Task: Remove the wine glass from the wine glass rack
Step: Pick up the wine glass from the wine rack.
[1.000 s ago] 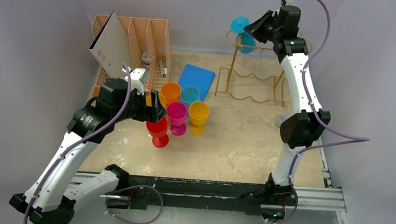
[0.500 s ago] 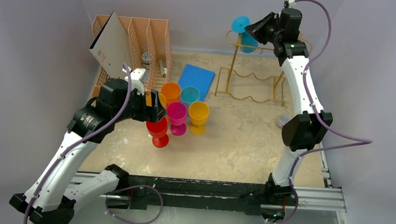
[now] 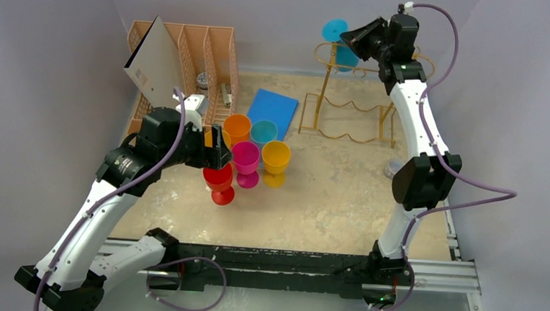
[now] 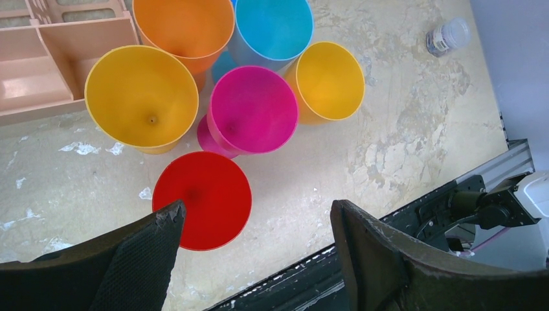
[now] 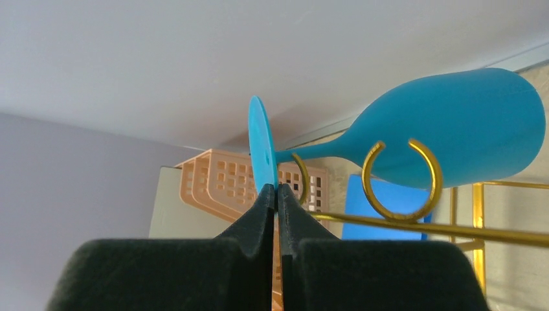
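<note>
A blue wine glass (image 3: 339, 45) hangs at the top left of the gold wire wine glass rack (image 3: 347, 109) at the back of the table. In the right wrist view the glass (image 5: 453, 129) lies sideways above the rack's looped rail (image 5: 401, 172). My right gripper (image 5: 276, 189) is shut on the edge of the glass's round foot (image 5: 262, 152); it also shows in the top view (image 3: 351, 39). My left gripper (image 4: 256, 217) is open and empty above a red glass (image 4: 202, 199) in a cluster of upright glasses.
Orange (image 3: 237, 128), teal (image 3: 263, 133), pink (image 3: 245, 157), yellow (image 3: 275, 157) and red (image 3: 219, 177) glasses stand mid-table. A peach file organizer (image 3: 191, 57) with a leaning board stands back left. A blue pad (image 3: 273, 111) lies beside the rack. A small jar (image 4: 447, 35) sits near the right edge.
My right gripper has barely moved with the blue glass's foot in it. The left arm has barely moved.
</note>
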Tool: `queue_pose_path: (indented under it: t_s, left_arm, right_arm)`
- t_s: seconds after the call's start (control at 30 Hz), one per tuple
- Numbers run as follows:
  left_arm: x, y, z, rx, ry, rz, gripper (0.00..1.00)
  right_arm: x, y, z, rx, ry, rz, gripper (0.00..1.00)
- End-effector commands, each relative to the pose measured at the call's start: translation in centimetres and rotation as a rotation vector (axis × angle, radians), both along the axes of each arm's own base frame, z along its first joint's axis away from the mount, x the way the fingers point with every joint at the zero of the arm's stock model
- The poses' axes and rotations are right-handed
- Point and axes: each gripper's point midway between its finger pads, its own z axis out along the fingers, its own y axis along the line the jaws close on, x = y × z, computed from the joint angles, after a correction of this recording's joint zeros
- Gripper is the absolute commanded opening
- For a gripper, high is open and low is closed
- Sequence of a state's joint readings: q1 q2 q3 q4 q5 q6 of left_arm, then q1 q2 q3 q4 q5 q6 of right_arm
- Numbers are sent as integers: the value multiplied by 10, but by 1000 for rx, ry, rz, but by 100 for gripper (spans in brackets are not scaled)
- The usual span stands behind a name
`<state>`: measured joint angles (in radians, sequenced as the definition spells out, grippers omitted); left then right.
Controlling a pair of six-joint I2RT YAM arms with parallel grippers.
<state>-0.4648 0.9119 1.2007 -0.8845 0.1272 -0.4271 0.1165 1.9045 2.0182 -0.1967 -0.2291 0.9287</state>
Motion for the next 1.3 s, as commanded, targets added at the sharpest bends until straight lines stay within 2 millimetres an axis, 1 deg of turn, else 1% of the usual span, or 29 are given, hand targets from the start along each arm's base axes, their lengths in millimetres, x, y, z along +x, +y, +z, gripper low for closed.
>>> queue_pose_path:
  t_s: [0.0,0.2,0.4,0.57,0.67,0.73,0.9,1.0,1.17,1.27]
  left_arm:
    - [3,-1,20,-34,-51,4,81]
    - [4,0,21,-32,-57,5,81]
    - [4,-1,23,-35,-59,1,81]
    - [3,-2,27,-44,-66,-4,81]
    - [3,-3,30,-48,-70,-9,81]
    - [4,-5,31,-51,-71,-14,81]
    - [6,-8,33,-57,-74,-23,81]
    - [7,-10,33,-62,-74,-32,81]
    - [9,-15,35,-78,-76,-50,81]
    - [9,-18,35,-86,-75,-58,81]
  right_arm:
    - [0,-3,45,61,-131,-13,0]
    - [5,-6,51,58,-162,-34,0]
    - [15,-5,51,76,-169,-26,0]
    - [14,2,69,60,-225,28,0]
    - [9,5,83,30,-269,66,0]
    - [4,7,89,12,-285,90,0]
    - [-13,15,101,-40,-346,167,0]
    - [-30,22,109,-58,-393,234,0]
    - [-72,34,136,-114,-600,359,0]
    - [-99,40,145,-132,-688,430,0]
